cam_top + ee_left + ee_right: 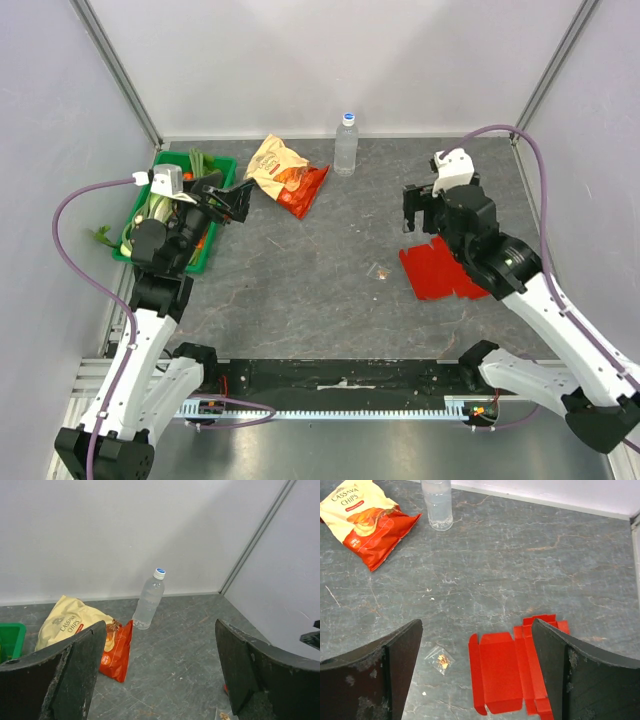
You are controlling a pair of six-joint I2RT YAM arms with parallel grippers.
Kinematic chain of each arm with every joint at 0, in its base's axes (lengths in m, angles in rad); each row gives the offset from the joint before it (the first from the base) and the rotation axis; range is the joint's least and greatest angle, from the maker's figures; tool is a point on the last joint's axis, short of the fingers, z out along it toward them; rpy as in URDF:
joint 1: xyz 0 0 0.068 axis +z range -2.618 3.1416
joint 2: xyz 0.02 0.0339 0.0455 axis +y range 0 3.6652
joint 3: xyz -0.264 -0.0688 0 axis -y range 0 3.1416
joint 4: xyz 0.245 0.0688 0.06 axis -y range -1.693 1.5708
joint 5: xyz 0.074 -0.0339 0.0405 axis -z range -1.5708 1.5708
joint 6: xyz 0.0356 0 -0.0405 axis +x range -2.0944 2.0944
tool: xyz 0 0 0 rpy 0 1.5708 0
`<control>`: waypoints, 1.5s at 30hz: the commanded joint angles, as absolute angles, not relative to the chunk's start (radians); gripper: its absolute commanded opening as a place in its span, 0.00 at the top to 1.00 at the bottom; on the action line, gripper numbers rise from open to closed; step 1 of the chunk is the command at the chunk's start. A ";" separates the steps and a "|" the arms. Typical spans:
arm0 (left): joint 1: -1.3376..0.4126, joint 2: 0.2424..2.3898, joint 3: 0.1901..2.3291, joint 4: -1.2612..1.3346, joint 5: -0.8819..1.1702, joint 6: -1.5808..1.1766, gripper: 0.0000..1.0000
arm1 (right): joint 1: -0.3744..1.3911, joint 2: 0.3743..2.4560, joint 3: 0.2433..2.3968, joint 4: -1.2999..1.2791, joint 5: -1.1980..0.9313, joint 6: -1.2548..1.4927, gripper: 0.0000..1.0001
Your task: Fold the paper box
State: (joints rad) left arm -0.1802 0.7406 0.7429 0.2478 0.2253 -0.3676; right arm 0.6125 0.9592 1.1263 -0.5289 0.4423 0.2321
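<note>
The paper box [437, 272] lies flat and unfolded on the table, at about four o'clock from the table's middle, flaps spread and creases facing up. The right claw [415, 215] hangs above its ten o'clock corner, released and empty. The wrist view looks down between the wide jaws onto the red sheet [502, 672], likely lining up a first grip on a flap. A small scrap [441, 660] sits just beside the sheet at nine o'clock. The left claw [232, 200] is also released and carries nothing. It is held high at nine o'clock by the green basket [128, 225], probably parked out of the way. The chip bag [285, 172] and water bottle [345, 145] stand close together near twelve.
</note>
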 commanded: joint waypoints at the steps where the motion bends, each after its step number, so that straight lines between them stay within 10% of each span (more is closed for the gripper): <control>1: -0.179 0.744 0.755 0.313 0.242 -0.394 0.05 | 0.554 1.021 1.094 -0.387 0.372 0.230 0.02; 12: -0.256 0.775 0.756 0.319 0.271 -0.397 0.05 | -0.226 1.340 0.937 -0.275 -0.201 0.449 0.02; 25: -0.506 1.393 0.986 0.192 0.589 -0.572 0.23 | -0.218 1.367 0.960 -0.411 -0.029 0.551 0.02; 45: -1.065 1.973 1.052 0.474 0.052 -1.370 0.26 | -0.137 0.901 0.965 -0.535 -0.055 0.604 0.02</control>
State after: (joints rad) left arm -1.0451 1.9022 1.0214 0.3706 0.1967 -1.1534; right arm -0.1356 0.9398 0.9237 -0.5117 -0.0349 0.5858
